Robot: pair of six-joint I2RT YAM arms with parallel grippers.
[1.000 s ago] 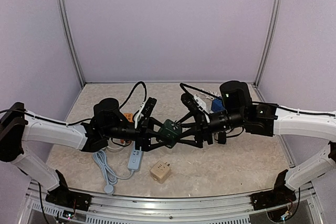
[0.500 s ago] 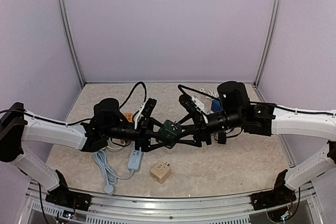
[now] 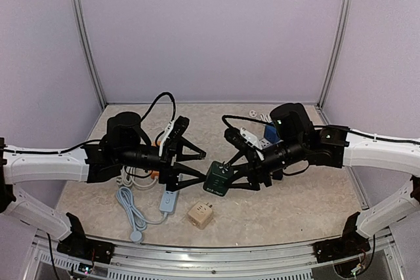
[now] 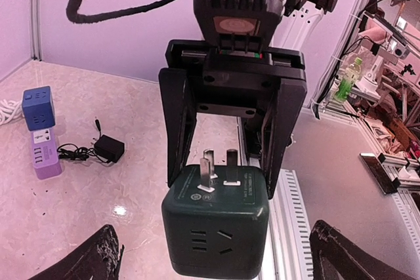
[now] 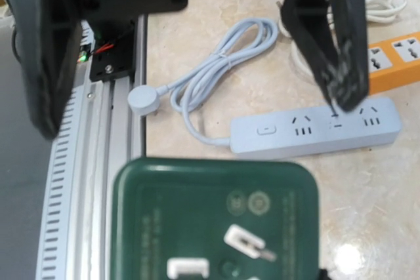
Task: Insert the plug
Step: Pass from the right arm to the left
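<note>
A dark green cube plug with metal pins hangs above the table's middle. My right gripper is shut on its two sides. In the left wrist view the cube faces the camera pins up, between the right gripper's black fingers. My left gripper is wide open just left of the cube and does not touch it; its fingertips show at the bottom corners. In the right wrist view the cube fills the bottom. A light blue power strip lies on the table below it.
The light blue strip and its coiled cord lie at front left, with an orange strip behind it. A beige cube sits near the front. A blue cube, purple block and black adapter sit at back right.
My left gripper has let go of the green cube, opened and drawn back to the left. The right gripper has carried the cube slightly down and toward the front.
</note>
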